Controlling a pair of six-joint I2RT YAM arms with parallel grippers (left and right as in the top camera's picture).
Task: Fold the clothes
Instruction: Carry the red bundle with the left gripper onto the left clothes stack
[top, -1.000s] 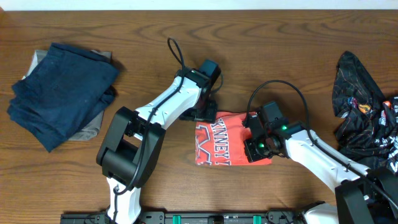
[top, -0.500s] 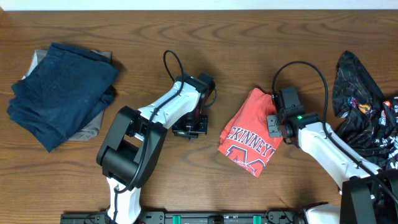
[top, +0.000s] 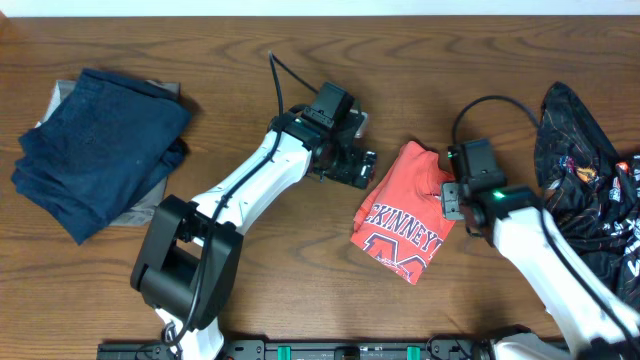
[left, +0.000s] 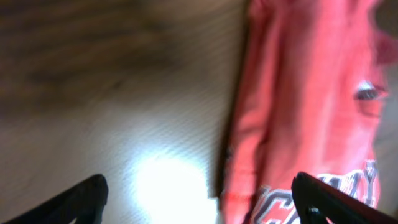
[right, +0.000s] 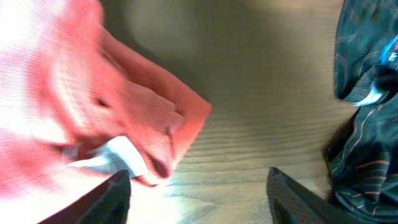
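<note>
1. Coral-red T-shirt (top: 405, 215), rumpled into a tilted packet with its block lettering showing, lay right of centre on the table (top: 280, 270).
2. Left gripper (top: 362, 165) hovered beside its upper-left edge, jaws wide, empty.
3. Right gripper (top: 450, 197) stood at its right edge, jaws parted, gripping nothing.
4. Navy-blue garments (top: 95, 150) lay far left, and a black patterned garment (top: 585, 170) far right.

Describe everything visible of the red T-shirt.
The coral-red T-shirt lies as a folded, rumpled bundle on the wooden table, skewed, white dark-edged block lettering facing up. It looks like soft knit. The right tool stands open at its right edge, the left tool open just off its upper left; contact cannot be told.
</note>
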